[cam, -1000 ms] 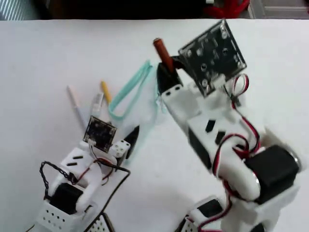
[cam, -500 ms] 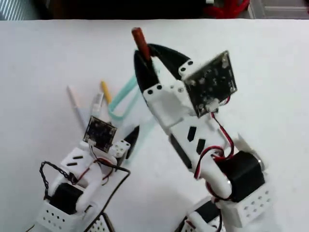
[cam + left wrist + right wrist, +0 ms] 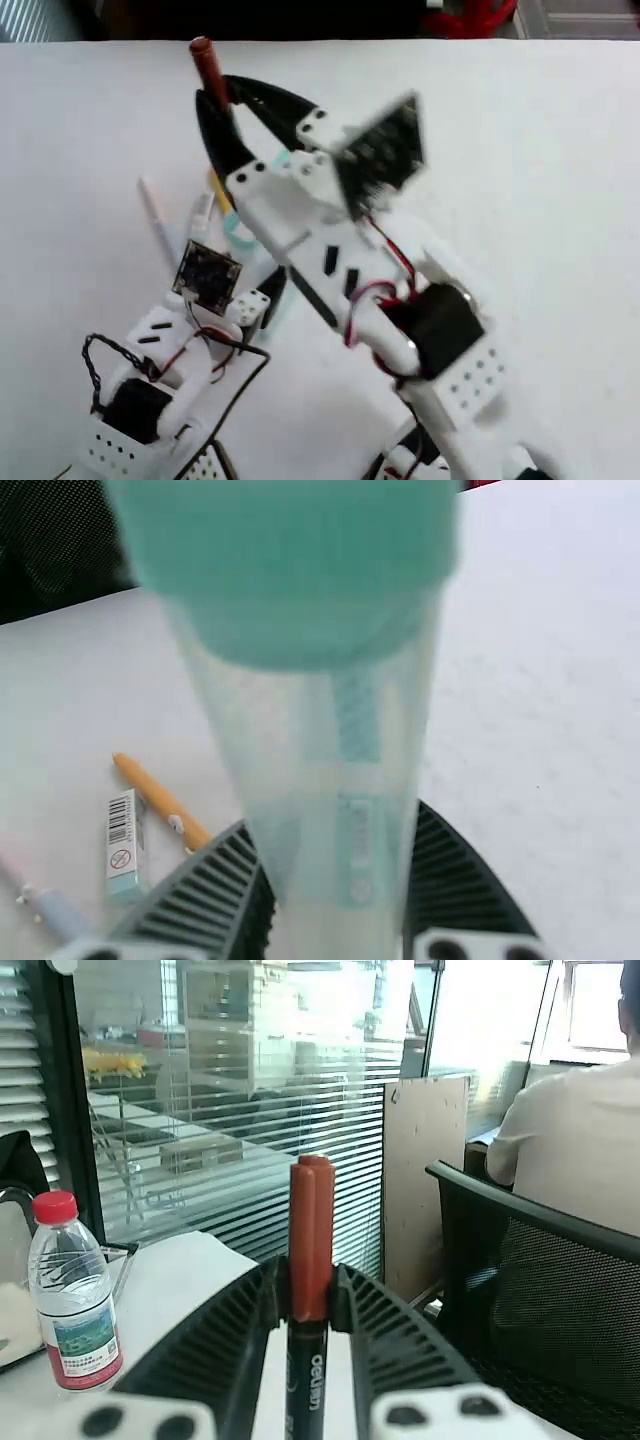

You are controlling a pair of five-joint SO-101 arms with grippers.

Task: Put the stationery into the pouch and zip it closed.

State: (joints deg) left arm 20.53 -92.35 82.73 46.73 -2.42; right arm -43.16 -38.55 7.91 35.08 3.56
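My right claw point(image 3: 215, 90) was clamped on the red marker point(image 3: 204, 62), held up near the far edge of the counter point(image 3: 560, 150). The marker ran along my jaws and poked out past the tips, pointing toward that edge. The pouch point(image 3: 238, 230) lay back toward the near edge, under my arm, its clear body below the rim pinched in my left claw point(image 3: 335, 900). I judged the marker had to tip down and come back to that mouth.
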